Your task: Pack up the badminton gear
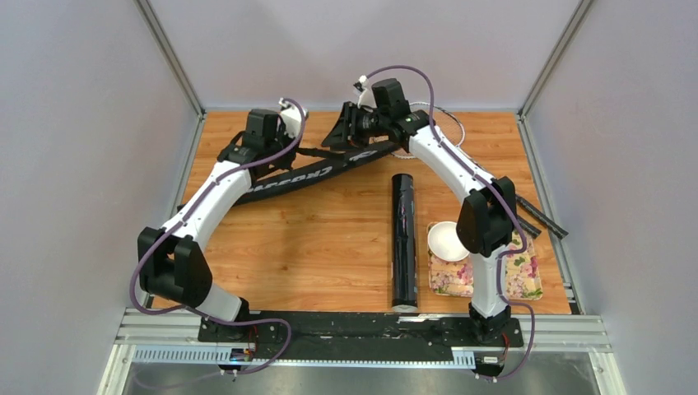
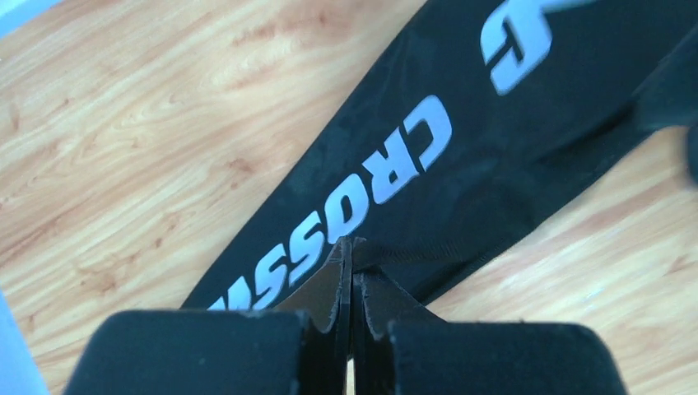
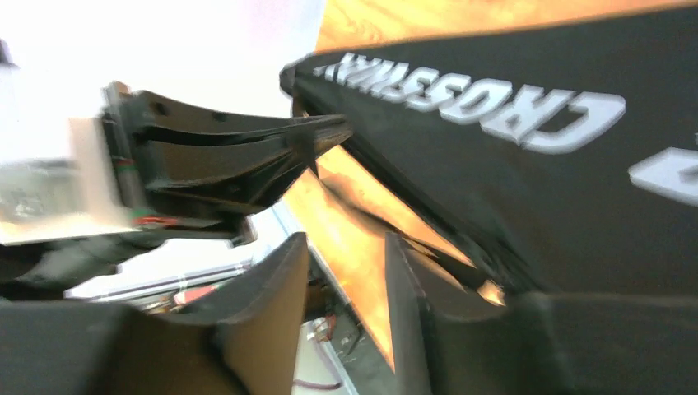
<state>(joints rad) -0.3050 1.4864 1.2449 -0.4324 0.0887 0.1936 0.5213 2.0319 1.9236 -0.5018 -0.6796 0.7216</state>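
The black CROSSWAY-lettered racket bag (image 1: 317, 174) lies slantwise at the back of the wooden table. My left gripper (image 1: 260, 164) is shut on a fold of the bag's edge, as the left wrist view (image 2: 352, 247) shows close up on the bag (image 2: 461, 123). My right gripper (image 1: 339, 137) is open beside the bag's upper end, with only table showing between its fingers (image 3: 347, 243); the bag (image 3: 535, 173) lies just to their right. The long dark tube (image 1: 403, 239) lies in the middle. Two rackets' black handles (image 1: 539, 216) and a silver head (image 1: 455, 125) show behind the right arm. No shuttlecocks show.
A small white bowl (image 1: 447, 240) sits on the flower-patterned tray (image 1: 527, 280) at the front right, next to the tube. Metal frame rails and grey walls bound the table. In the right wrist view, the left gripper (image 3: 239, 156) shows pinching the bag's edge.
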